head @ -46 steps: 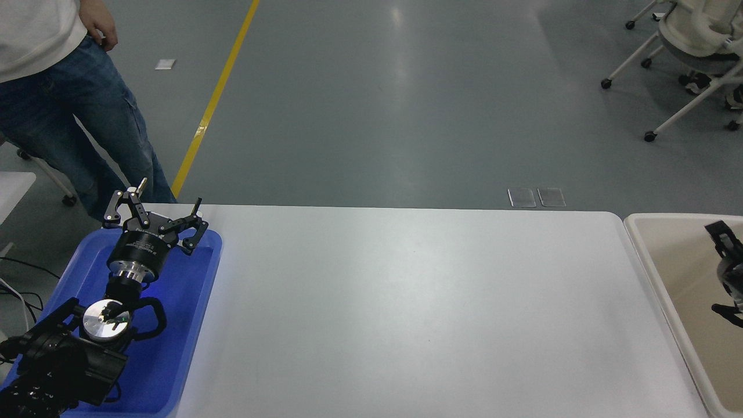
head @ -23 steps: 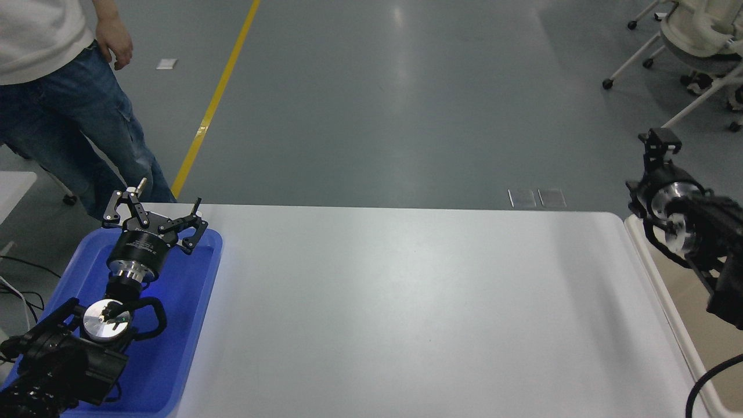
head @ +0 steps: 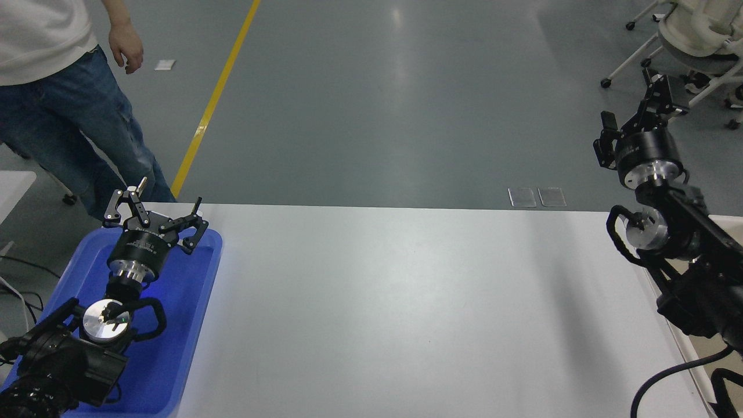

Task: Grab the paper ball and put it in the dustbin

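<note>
No paper ball shows anywhere in the head view. The cream-beige dustbin stands off the table's right end, and only a strip of its rim shows beside my right arm. My right gripper is raised high above the table's far right corner, pointing away over the floor, open and empty. My left gripper is parked open over the far end of the blue tray at the lower left.
The blue plastic tray lies at the table's left end under my left arm. A person in jeans stands at the far left, one hand hanging. Office chairs stand at the far right on the floor.
My right arm has risen out of the dustbin and swung up above the table's far right corner. The person's hand has dropped and shifted right. The left arm has not moved.
</note>
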Robot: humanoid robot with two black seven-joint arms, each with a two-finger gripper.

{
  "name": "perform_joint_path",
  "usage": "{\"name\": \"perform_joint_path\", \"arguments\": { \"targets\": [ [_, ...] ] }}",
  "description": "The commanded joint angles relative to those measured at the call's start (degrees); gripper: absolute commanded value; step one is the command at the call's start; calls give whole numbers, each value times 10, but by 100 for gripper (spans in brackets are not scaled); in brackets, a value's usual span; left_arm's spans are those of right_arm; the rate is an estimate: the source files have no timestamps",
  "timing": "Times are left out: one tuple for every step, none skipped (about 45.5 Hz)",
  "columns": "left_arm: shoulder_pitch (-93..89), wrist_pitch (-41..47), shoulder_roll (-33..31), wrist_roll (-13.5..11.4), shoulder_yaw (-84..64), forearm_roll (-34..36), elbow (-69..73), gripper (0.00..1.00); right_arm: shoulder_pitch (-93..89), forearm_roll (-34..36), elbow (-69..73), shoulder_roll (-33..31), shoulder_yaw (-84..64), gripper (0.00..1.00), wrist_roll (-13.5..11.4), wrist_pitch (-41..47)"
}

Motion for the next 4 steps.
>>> {"name": "perform_joint_path", "arguments": {
  "targets": [
    [0, 0, 0, 0, 0, 0, 0, 100, -43, 0, 5, 35, 12, 100, 12, 1],
    [0, 0, 0, 0, 0, 0, 0, 100, -44, 0, 5, 36, 12, 100, 12, 1],
    [0, 0, 0, 0, 0, 0, 0, 100, -45, 0, 5, 36, 12, 100, 12, 1],
    [0, 0, 0, 0, 0, 0, 0, 100, -47, 1, 5, 36, 12, 100, 12, 1]
  ]
}}
